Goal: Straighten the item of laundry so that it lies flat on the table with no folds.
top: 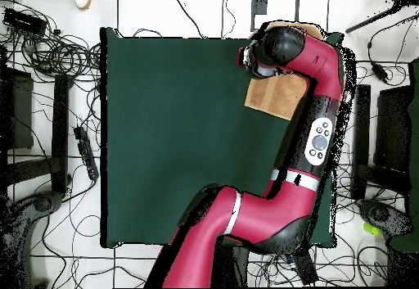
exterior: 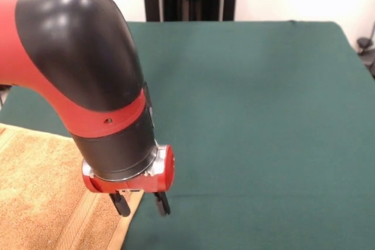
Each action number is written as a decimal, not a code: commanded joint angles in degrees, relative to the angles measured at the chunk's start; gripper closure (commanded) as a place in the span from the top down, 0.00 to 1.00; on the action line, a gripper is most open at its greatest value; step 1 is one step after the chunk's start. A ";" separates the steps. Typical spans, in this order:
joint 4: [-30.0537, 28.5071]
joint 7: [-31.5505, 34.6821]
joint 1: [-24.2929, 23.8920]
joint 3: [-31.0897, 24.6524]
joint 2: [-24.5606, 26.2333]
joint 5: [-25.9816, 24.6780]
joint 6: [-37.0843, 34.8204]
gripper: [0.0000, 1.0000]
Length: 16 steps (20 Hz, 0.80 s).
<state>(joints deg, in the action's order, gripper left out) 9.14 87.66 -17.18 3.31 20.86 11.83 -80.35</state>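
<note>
Gripper at the towel's edge, fingers spread and empty.

In the front view the towel [exterior: 41, 194] fills the near left corner, lying mostly smooth, its pale stripe running diagonally toward its right edge. Just above that edge hangs the gripper [exterior: 140, 203], released and holding nothing: one finger over the hem, the other over bare table [exterior: 263, 115]. So the cloth lies to the picture's left of the gripper, and any pull to spread it would likely run along that edge. Behind, the arm rises up and left; beyond it the table is green to its far side. From overhead the towel [top: 274, 96] sits near one corner, partly under the arm.
</note>
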 commanded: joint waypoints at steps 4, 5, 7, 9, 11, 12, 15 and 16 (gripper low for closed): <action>-17.83 8.68 2.32 -0.98 -4.22 0.18 1.15 1.00; -17.92 8.43 2.34 -2.09 -3.35 -0.39 4.42 1.00; -17.71 7.23 2.25 -3.43 -1.84 -1.19 8.68 1.00; -17.83 5.31 1.93 -4.16 -0.97 -1.31 10.62 1.00; -18.53 3.61 1.52 -4.28 -0.92 -1.04 10.67 1.00; -18.82 2.75 1.39 -4.17 -0.92 -1.12 10.99 1.00; -19.46 0.13 0.95 -4.54 -0.51 -0.95 13.12 1.00; -19.90 -0.25 0.83 -4.73 -0.50 -0.76 13.70 1.00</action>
<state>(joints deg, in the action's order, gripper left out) 4.06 87.66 -17.06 3.41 17.70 11.85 -69.68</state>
